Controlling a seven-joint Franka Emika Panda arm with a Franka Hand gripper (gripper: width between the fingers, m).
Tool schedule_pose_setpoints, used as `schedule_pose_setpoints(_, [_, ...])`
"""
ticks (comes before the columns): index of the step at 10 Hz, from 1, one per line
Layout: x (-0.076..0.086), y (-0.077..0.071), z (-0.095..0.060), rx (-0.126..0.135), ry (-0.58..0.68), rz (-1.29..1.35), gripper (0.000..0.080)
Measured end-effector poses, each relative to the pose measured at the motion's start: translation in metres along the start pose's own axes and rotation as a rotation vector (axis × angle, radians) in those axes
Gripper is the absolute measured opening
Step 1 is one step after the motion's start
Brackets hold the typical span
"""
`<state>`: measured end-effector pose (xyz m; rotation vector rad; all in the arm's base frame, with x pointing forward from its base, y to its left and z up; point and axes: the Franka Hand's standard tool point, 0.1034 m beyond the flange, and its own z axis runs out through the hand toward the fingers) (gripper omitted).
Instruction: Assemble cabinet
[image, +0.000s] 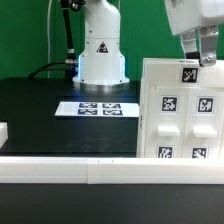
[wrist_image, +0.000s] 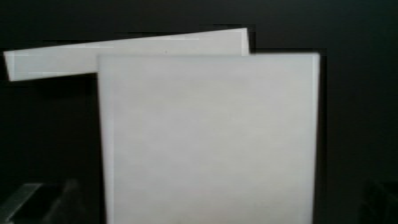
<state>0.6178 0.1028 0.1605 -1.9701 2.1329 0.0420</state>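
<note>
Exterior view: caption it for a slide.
Gripper atop the upright tagged white cabinet; marker board flat on the black table.

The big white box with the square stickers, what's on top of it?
The gripper sits right at the top of the cabinet. It is not pinching the top edge; its fingertips are hidden.

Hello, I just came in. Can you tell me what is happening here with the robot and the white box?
A Franka arm is working on a white cabinet, a large tagged box standing on the black table at the exterior view's right. Its end effector is at the top edge of the box; it is not gripping. The wrist view shows mostly a plain white panel of it. The marker board lies flat in front of the robot base.
</note>
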Motion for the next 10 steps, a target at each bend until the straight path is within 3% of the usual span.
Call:
schedule_pose_setpoints(4, [-0.021,0.004,0.0,-0.001,-0.013,-0.022,0.0797])
schedule_pose_setpoints(10, [-0.02,0.005,0.002,-0.003,-0.012,-0.031,0.0797])
